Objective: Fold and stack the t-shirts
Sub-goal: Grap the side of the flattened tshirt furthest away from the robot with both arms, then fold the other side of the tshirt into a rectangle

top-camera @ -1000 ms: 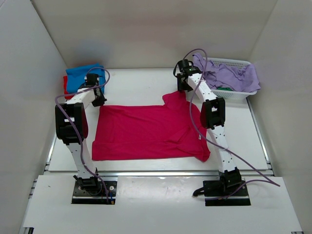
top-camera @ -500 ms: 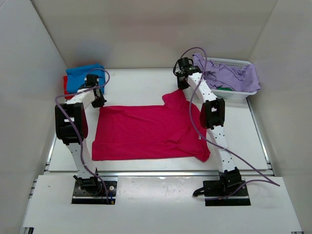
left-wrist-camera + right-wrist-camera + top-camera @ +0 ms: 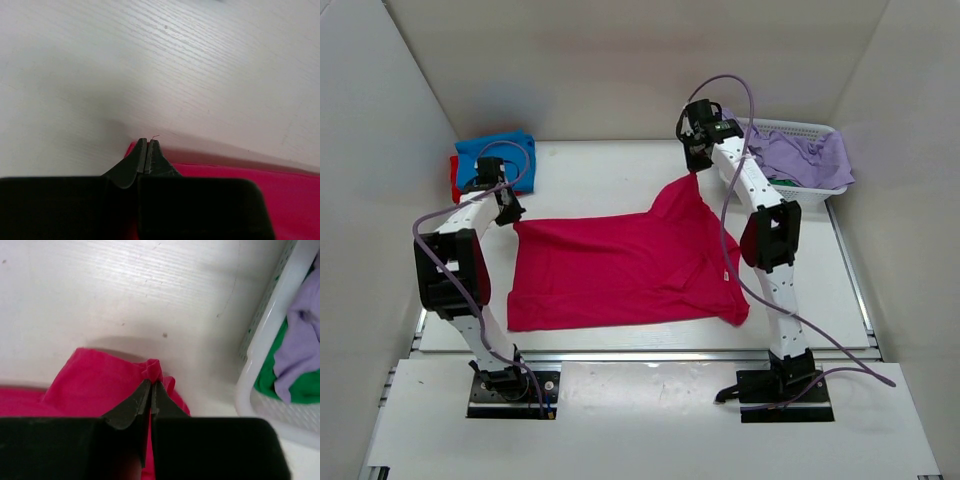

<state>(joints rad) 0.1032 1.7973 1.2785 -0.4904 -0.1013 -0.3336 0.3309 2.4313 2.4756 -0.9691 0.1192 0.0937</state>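
Observation:
The crimson-pink t-shirt (image 3: 620, 265) lies spread on the table, its two far corners lifted. My left gripper (image 3: 510, 213) is shut on its far left corner; the pinched cloth (image 3: 131, 148) shows in the left wrist view at the gripper (image 3: 147, 142). My right gripper (image 3: 694, 167) is shut on the far right sleeve and holds it above the table; the bunched cloth (image 3: 154, 369) sticks out past the gripper (image 3: 151, 383). A folded blue t-shirt (image 3: 495, 155) sits on a red one (image 3: 454, 178) at the far left.
A white slatted basket (image 3: 815, 192) stands at the far right with purple cloth (image 3: 795, 155) and green cloth (image 3: 295, 375) in it. In the right wrist view its rim (image 3: 260, 347) is close beside the gripper. White walls enclose the table.
Both grippers have risen, lifting the shirt's far corners. The far edge is now pulled taut and the sleeve hangs from the right gripper.

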